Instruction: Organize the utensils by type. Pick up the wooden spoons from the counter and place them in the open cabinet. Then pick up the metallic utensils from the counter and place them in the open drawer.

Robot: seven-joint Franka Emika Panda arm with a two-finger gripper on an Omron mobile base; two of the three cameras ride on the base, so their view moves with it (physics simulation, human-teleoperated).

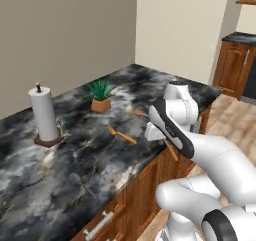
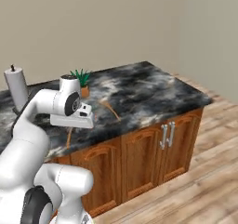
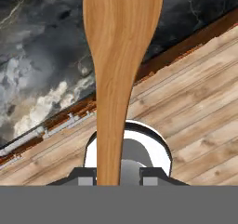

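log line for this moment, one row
gripper: shut on wooden spoon | fork-tined wooden utensil: on counter | metal spoon: on counter | phase: carrying spoon

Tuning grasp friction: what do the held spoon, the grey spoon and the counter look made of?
Wooden spoon in the tool: wood, smooth orange-brown, grain streaks along the handle. Grey spoon: probably metal, dull grey, too small to judge its sheen. Counter: looks like polished marble, black-grey with white and tan veins.

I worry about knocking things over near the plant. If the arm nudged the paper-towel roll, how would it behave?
The paper-towel roll stands tall and narrow on a small dark base, so it probably tips rather than slides. It looks light for its size, so even a soft push might move it.
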